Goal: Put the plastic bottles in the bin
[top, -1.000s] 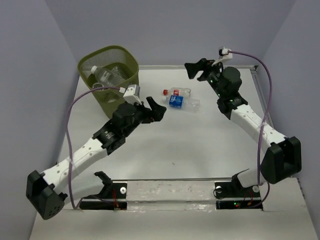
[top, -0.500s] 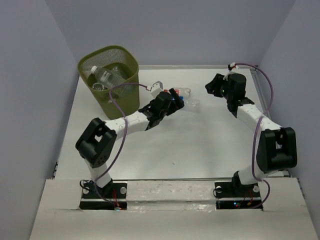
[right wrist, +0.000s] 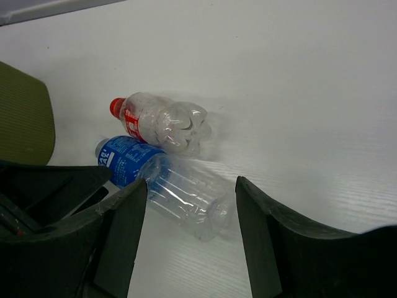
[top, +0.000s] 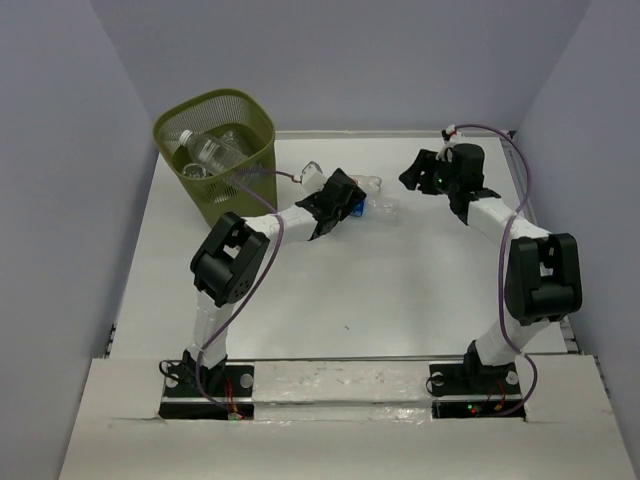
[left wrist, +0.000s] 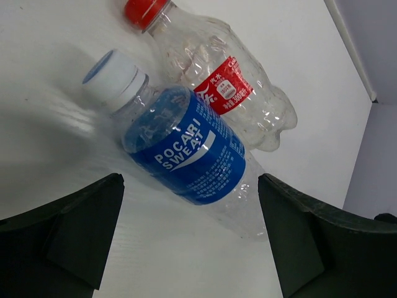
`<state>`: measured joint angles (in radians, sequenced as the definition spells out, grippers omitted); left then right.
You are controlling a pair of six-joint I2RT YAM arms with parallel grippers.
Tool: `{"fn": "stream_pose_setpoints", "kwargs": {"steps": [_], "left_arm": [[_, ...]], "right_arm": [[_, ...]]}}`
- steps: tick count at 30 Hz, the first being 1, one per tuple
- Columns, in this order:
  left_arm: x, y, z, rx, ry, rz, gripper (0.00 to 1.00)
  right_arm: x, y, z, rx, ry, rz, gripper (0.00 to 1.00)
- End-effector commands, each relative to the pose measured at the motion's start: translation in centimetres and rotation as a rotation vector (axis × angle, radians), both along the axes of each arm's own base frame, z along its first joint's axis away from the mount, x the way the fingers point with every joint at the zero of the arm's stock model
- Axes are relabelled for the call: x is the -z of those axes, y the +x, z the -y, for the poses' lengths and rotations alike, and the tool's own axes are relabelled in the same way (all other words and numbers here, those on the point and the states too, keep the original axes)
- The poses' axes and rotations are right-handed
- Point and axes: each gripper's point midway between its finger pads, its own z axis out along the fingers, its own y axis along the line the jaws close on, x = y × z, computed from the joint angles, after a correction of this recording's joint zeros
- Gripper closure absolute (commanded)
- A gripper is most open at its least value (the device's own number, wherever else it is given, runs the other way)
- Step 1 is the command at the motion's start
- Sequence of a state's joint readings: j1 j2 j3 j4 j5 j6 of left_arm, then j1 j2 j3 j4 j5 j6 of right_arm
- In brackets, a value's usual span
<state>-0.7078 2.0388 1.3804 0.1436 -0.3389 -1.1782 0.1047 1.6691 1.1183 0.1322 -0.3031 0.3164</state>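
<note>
Blue-labelled clear plastic bottle (left wrist: 186, 155) lies on the table (top: 400, 280) before the wide-open, empty left gripper (left wrist: 189, 208).
A red-capped clear bottle (left wrist: 217, 81) lies just beside it; right of it the right gripper (right wrist: 190, 185) gapes empty; left, the olive-green mesh bin (top: 262, 120) holds bottles (top: 212, 152).

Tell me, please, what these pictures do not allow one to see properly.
- Top external view: the number of bottles inside the bin; they overlap, and the mesh wall hides the lower ones.
- Top external view: the cap end of the blue-label bottle; the left gripper covers it.
- Right wrist view: the bin's shape; the left edge cuts it off.
- Left wrist view: the small print on the red-cap bottle; too small to read.
</note>
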Motion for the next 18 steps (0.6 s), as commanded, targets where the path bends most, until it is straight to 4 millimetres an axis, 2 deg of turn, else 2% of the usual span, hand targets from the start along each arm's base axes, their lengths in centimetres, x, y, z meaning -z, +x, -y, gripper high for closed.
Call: {"fn": "stream_pose_setpoints", "kwargs": {"steps": [1,4,10,16,18], "left_arm": [[-2.5,2.8,-0.6,-0.087,-0.05,0.052,0.01],[-1.1,3.4,-0.3,-0.081,-0.04,0.026,0.01],[-0.1,4.3,0.3,-0.069,-0.035,0.015,0.01],[2.9,3.7,0.1,-0.065,-0.017,-0.037,0.01],[3.3,3.7,0.1,-0.063,-0.009,-0.041,0.06]], "right_arm": [[-1.6,0.9,-1.0,-0.076,0.015,0.048,0.35],[-1.3,0.9,-1.3,-0.088,0.023,0.045,0.35],[-1.4,0.7,-1.9,-0.12,0.049,0.049,0.35],[-2.1,0.5,-1.5,-0.092,0.046,0.063,0.35],[-2.6,0.3,-1.5,-0.094,0.047,0.074,0.35]]}}
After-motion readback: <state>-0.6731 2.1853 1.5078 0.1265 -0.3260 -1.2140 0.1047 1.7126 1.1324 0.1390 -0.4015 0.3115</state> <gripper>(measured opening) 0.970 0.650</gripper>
